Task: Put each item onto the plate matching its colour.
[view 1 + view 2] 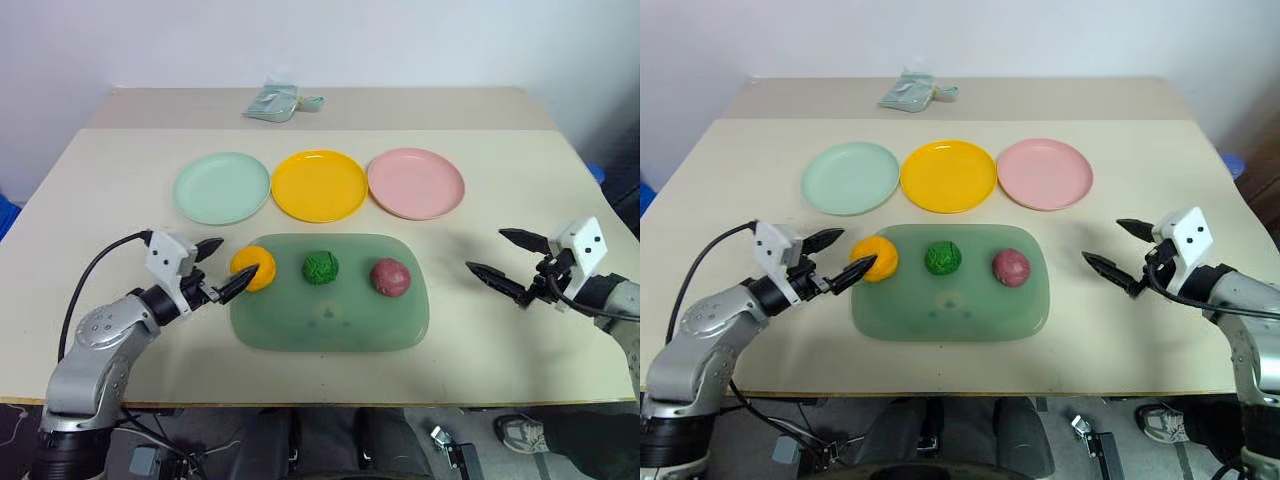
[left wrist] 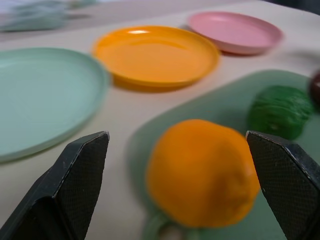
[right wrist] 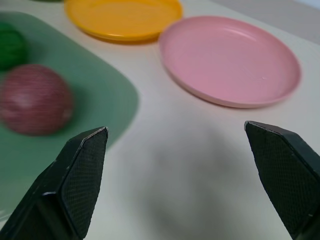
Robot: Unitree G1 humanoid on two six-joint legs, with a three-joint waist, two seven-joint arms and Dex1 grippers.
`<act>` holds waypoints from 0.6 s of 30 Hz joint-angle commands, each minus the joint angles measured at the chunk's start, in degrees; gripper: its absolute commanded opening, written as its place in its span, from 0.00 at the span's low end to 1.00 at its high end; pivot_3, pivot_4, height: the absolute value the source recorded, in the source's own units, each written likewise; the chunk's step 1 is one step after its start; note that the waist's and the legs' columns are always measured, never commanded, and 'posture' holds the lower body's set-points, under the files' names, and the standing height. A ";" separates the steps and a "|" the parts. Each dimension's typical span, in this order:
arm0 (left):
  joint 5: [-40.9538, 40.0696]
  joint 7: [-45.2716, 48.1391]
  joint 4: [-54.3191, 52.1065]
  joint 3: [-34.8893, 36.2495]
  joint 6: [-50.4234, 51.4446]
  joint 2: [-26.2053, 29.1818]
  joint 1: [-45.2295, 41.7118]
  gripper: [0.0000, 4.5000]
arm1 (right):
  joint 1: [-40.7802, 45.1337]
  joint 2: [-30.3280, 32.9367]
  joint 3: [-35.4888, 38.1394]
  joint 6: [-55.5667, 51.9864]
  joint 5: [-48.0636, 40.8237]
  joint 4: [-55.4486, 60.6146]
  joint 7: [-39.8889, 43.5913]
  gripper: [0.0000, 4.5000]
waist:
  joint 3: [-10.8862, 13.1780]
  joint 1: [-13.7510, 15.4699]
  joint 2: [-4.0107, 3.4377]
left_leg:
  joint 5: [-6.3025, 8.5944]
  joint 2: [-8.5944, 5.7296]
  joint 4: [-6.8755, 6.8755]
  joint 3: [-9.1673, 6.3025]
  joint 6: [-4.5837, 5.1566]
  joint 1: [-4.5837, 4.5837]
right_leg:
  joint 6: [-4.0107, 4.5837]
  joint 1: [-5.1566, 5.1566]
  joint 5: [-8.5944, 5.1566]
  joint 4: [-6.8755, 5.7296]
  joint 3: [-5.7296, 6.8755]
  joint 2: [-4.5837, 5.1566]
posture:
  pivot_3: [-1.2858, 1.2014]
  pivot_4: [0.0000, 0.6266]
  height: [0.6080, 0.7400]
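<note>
Three items lie in a row on the translucent green tray (image 1: 330, 320): a smooth orange one (image 1: 256, 268) at its left end, a bumpy dark green one (image 1: 320, 267) in the middle, a maroon one (image 1: 390, 277) on the right. Behind the tray stand the mint green plate (image 1: 222, 187), the yellow-orange plate (image 1: 319, 185) and the pink plate (image 1: 416, 183), all bare. My left gripper (image 1: 224, 266) is open just left of the orange item, which sits in the gap ahead of its fingertips (image 2: 75, 180). My right gripper (image 1: 503, 256) is open over bare table right of the tray, holding nothing.
A crumpled pale green packet (image 1: 278, 103) lies at the far edge of the table. Bare tabletop runs on both sides of the tray and in front of it up to the near edge.
</note>
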State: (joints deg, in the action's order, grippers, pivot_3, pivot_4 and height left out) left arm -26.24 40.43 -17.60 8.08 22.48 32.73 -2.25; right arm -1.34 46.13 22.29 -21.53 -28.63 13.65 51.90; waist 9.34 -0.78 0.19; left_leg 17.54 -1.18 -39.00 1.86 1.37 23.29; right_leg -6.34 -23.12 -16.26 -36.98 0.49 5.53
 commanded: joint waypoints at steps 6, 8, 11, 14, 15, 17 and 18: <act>4.53 4.52 6.16 -5.57 -2.15 1.65 -5.07 1.00 | -3.05 -1.79 -0.96 -1.92 -3.25 10.65 -1.64 0.99 | 0.00 0.42 0.03 | 0.01 -0.02 -0.06 -0.02 0.03 0.01 | 0.00 0.04 0.00 0.01 0.00 0.03 | 0.52 0.24 1.00; 4.61 4.42 6.93 -5.49 -2.27 1.17 -5.76 0.94 | -3.44 -2.35 -1.52 -1.56 -2.91 10.98 -2.09 1.00 | 0.00 0.36 0.03 | 0.01 -0.02 -0.06 -0.02 0.02 0.01 | 0.00 0.03 0.00 0.01 0.00 0.03 | 0.52 0.24 1.00; 3.89 4.10 6.44 -4.85 -1.16 0.70 -6.35 0.76 | -4.32 -3.01 -2.03 -1.14 -2.79 11.76 -2.52 1.00 | 0.00 0.32 0.03 | 0.01 -0.01 -0.05 -0.03 0.02 0.00 | 0.00 0.03 0.00 0.01 0.00 0.03 | 0.52 0.24 1.00; 3.06 0.88 5.32 -2.42 0.51 -0.01 -7.83 0.75 | -4.83 -3.28 -2.41 -0.77 -2.72 12.32 -3.07 1.00 | 0.00 0.31 0.03 | 0.01 -0.01 -0.05 -0.03 0.02 0.00 | 0.00 0.03 0.00 0.00 0.00 0.03 | 0.52 0.24 1.00; 2.41 -0.96 5.65 -0.95 1.11 -0.76 -9.11 0.75 | -4.66 -3.40 -2.55 -0.62 -2.66 12.32 -3.29 1.00 | 0.01 0.37 0.04 | 0.01 -0.01 -0.06 -0.03 0.02 0.00 | -0.01 0.03 0.00 0.00 0.00 0.03 | 0.52 0.24 1.00; 3.06 -6.06 7.78 0.94 1.90 -2.78 -13.40 0.75 | -3.78 -3.64 -3.01 -0.35 -2.51 11.98 -3.80 1.00 | 0.02 0.59 0.07 | 0.01 -0.01 -0.10 -0.05 0.02 0.02 | -0.01 0.03 0.01 -0.02 0.01 0.03 | 0.52 0.24 1.00; 4.00 -8.60 9.24 1.00 2.46 -3.80 -15.98 0.75 | -3.03 -3.81 -3.41 -0.21 -2.38 11.71 -4.16 1.00 | 0.03 0.86 0.08 | 0.01 -0.02 -0.11 -0.05 0.02 0.02 | -0.02 0.03 0.01 -0.04 0.01 0.02 | 0.52 0.24 1.00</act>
State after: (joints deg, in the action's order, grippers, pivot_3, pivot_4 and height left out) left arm -22.83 35.90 -8.26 6.49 24.79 29.39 -14.81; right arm -5.79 42.81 18.72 -23.03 -30.94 23.87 48.35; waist 9.37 0.08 0.26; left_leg 17.55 -1.20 -39.15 1.81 1.39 23.31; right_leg -6.37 -23.09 -16.24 -37.04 0.51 5.54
